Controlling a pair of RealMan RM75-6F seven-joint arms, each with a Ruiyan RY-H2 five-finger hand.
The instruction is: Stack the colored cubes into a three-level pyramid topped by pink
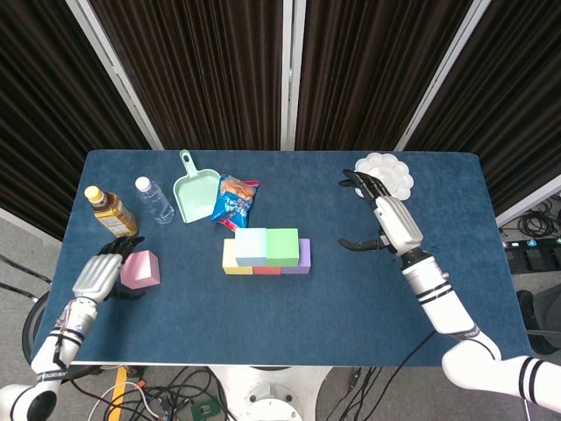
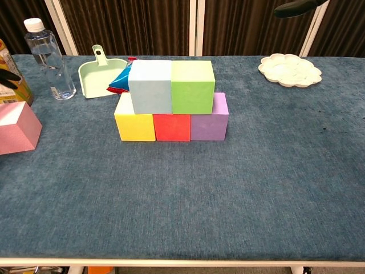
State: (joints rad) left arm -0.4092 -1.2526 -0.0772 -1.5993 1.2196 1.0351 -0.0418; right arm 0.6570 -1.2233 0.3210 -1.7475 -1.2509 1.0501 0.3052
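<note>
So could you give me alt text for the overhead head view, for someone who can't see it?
Five cubes form two levels mid-table: yellow, red and purple below, pale blue and green on top. The pink cube sits apart at the left, the left hand beside it. The right hand hangs open near a white palette.

In the chest view the pink cube (image 2: 17, 128) is cut by the left edge, the left hand (image 2: 7, 76) shows only dark fingertips, and the right hand (image 2: 299, 7) only a sliver at the top.
</note>
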